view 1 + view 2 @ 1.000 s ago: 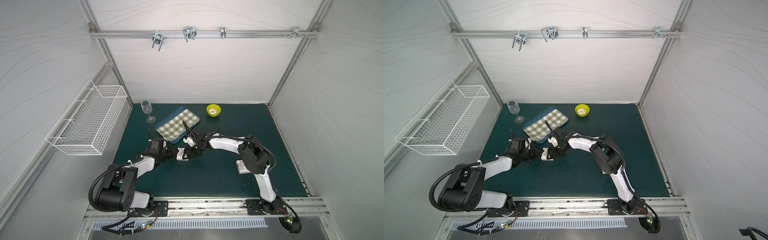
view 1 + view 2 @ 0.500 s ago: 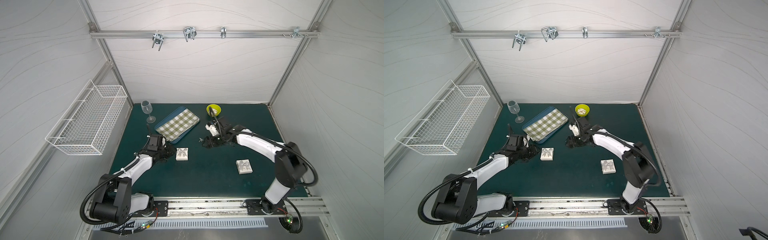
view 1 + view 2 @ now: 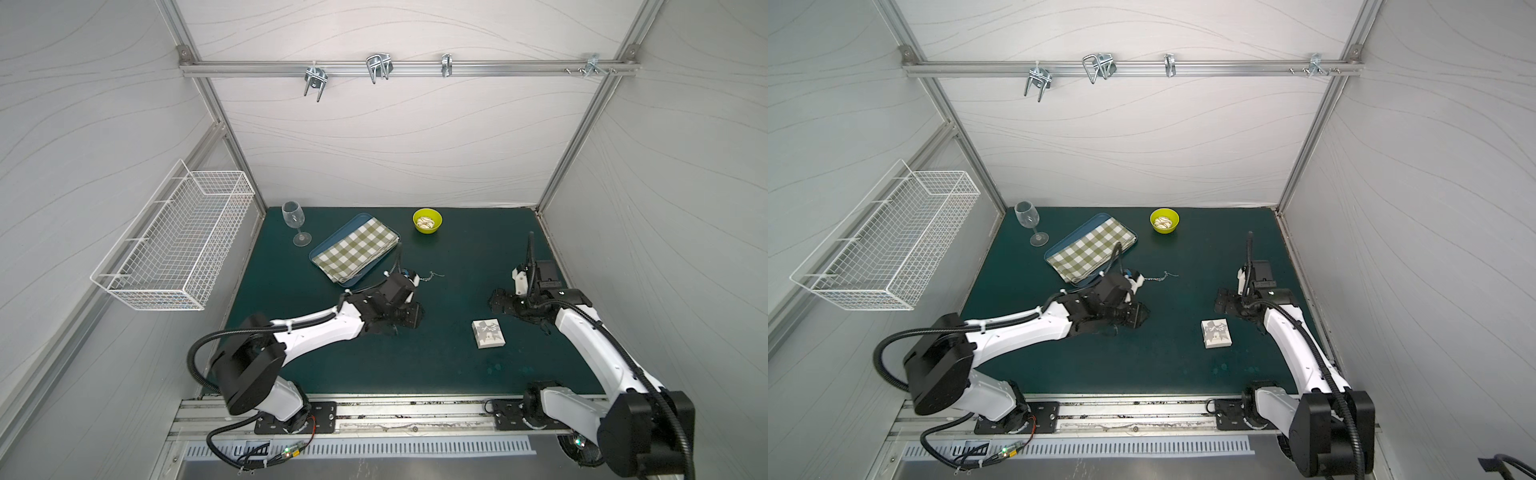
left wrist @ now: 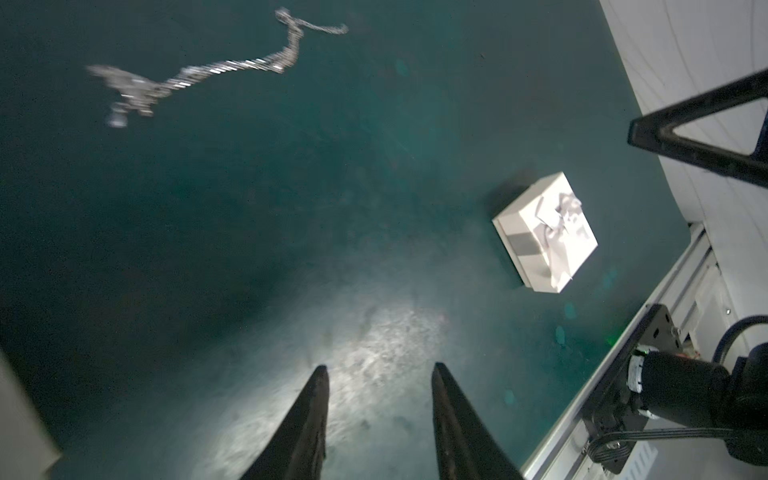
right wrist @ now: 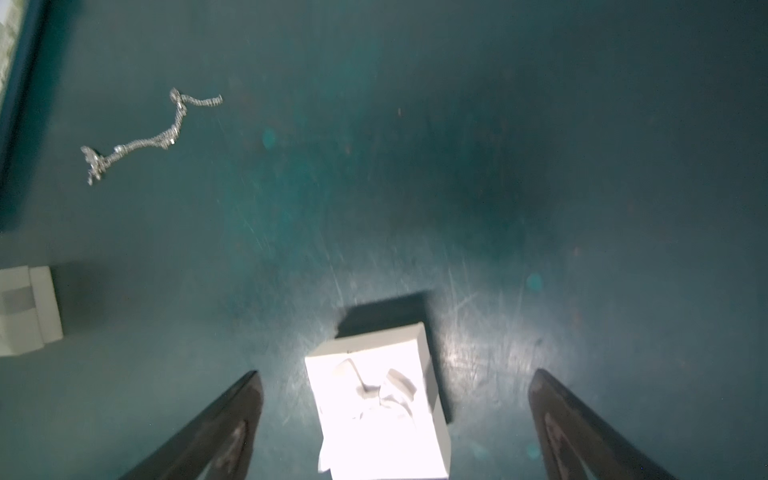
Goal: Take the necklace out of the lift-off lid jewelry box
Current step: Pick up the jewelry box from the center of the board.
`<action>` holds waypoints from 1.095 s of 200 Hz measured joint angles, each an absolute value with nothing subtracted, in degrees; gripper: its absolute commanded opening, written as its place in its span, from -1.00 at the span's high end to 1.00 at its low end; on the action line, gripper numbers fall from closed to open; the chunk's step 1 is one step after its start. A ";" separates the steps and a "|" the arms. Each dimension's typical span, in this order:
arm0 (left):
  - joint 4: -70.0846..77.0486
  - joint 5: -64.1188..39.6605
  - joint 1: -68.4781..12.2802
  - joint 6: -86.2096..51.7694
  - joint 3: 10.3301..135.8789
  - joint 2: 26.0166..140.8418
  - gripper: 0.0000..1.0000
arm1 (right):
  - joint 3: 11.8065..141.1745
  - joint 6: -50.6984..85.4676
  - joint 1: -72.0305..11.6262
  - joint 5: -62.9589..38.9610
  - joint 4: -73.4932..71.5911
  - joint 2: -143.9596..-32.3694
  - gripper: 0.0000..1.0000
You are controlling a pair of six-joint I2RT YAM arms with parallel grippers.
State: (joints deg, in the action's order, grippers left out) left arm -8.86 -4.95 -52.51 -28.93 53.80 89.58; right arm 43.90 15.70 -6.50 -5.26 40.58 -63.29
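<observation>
on mat (image 3: 457, 257): necklace (image 4: 232, 66) loose; left gripper (image 4: 380, 368) ajar, right gripper (image 5: 397, 373) wide, both empty.

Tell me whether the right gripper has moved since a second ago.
Yes: the right gripper left the tray's near corner and swung to the table's right side, beside the white lid.

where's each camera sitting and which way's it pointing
top views: high at the front, looking down on the mat; left arm and right arm show.
left wrist: looks past the left end effector at necklace and bow-topped lid.
right wrist: looks down past the right end effector onto the lid.
shared: necklace and lid appear in every view.
</observation>
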 measured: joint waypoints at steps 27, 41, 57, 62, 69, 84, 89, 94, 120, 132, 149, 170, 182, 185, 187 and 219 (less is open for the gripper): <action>-7.92 -5.61 -56.29 -29.12 54.96 94.02 0.18 | 44.07 17.17 -6.61 -7.66 41.71 -66.26 -0.98; -7.92 -5.82 -56.69 -29.15 54.96 94.45 0.18 | 44.03 18.13 -7.38 -8.62 41.85 -67.92 -0.98; -7.53 -5.76 -56.66 -29.08 54.96 94.39 0.17 | 43.46 19.29 -9.04 -9.45 41.69 -69.06 -0.98; -7.44 -5.72 -56.66 -29.06 54.94 94.32 0.17 | 43.16 19.75 -9.76 -9.69 41.56 -69.36 -0.98; -7.31 -5.50 -56.66 -29.02 54.76 94.11 0.17 | 42.70 20.36 -10.87 -9.74 41.41 -69.87 -0.99; -6.94 -4.93 -56.66 -28.91 53.82 93.14 0.17 | 42.19 21.58 -13.26 -9.47 41.41 -71.57 -0.98; -6.90 -4.80 -56.64 -28.88 53.41 92.68 0.17 | 42.19 22.09 -14.24 -9.39 41.39 -72.44 -0.98; -6.90 -4.64 -56.64 -28.88 52.86 92.18 0.16 | 42.19 22.65 -15.20 -8.99 41.19 -73.41 -0.98; -6.92 -3.97 -56.64 -28.91 50.41 90.06 0.16 | 42.19 24.71 -20.05 -7.97 40.05 -77.73 -0.98; -6.83 -3.55 -56.64 -28.91 49.36 89.32 0.16 | 42.22 26.00 -22.79 -7.42 39.18 -79.57 -0.98; -6.57 -3.03 -56.64 -28.91 48.01 88.18 0.16 | 42.85 27.53 -27.05 -5.91 38.65 -82.08 -0.98; -6.57 -2.07 -56.62 -28.91 46.94 86.56 0.16 | 45.47 28.91 -31.62 -4.05 38.37 -85.14 -0.98; -6.55 -1.65 -56.51 -28.91 46.50 85.45 0.16 | 47.24 29.17 -33.47 -2.85 38.41 -87.22 -0.98; -6.50 -1.54 -56.47 -28.91 46.37 85.14 0.16 | 47.66 29.19 -33.80 -2.52 38.48 -87.61 -0.98; -6.50 -1.48 -56.45 -28.91 46.33 85.03 0.16 | 47.94 29.19 -34.02 -2.28 38.48 -87.96 -0.98; -6.50 -0.80 -55.48 -28.93 44.25 82.08 0.16 | 50.98 29.06 -36.23 0.32 38.87 -91.31 -0.74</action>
State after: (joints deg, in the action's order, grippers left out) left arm -6.50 -0.80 -55.48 -28.93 44.25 82.08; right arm 50.98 29.06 -36.23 0.32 38.87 -91.31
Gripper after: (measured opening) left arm 0.420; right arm 0.918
